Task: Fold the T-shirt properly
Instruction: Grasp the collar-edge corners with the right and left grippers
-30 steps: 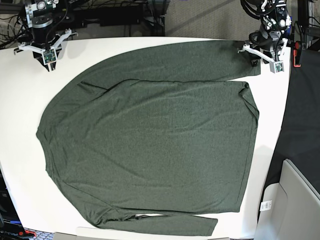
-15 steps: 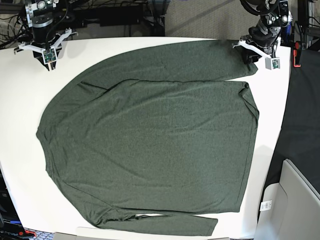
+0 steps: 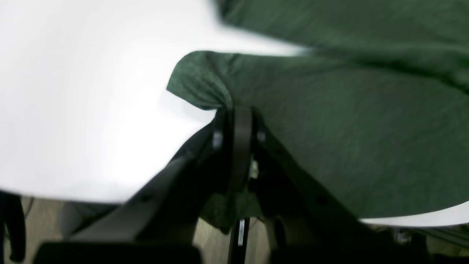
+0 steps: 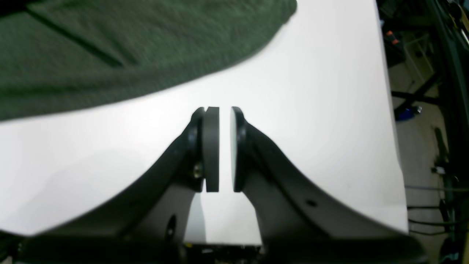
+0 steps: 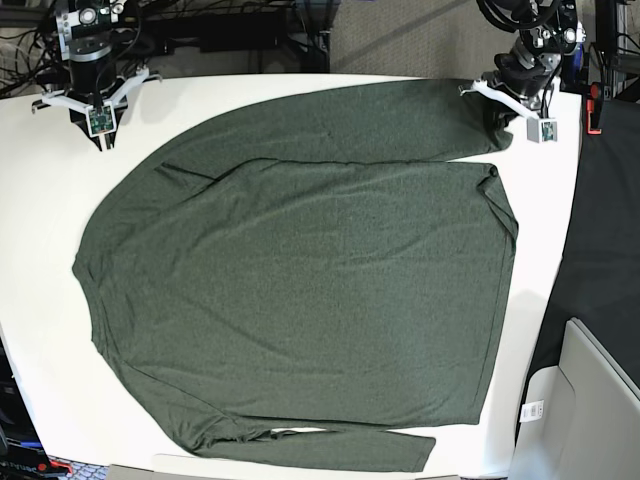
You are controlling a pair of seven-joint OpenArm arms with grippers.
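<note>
Left end effector (image 3: 234,121) now clamped on T-shirt (image 5: 300,290) cuff | right end effector (image 4: 219,146) slightly apart, beside sleeve

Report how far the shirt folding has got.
Done: nothing folded; the T-shirt lies spread flat on the white table. In hand: the left gripper has its jaws pinched on the cuff of the upper sleeve. The right gripper hangs over bare table, jaws slightly apart, holding nothing. Left: every fold.

White table (image 5: 300,100) — T-shirt (image 5: 300,290) flat
</note>
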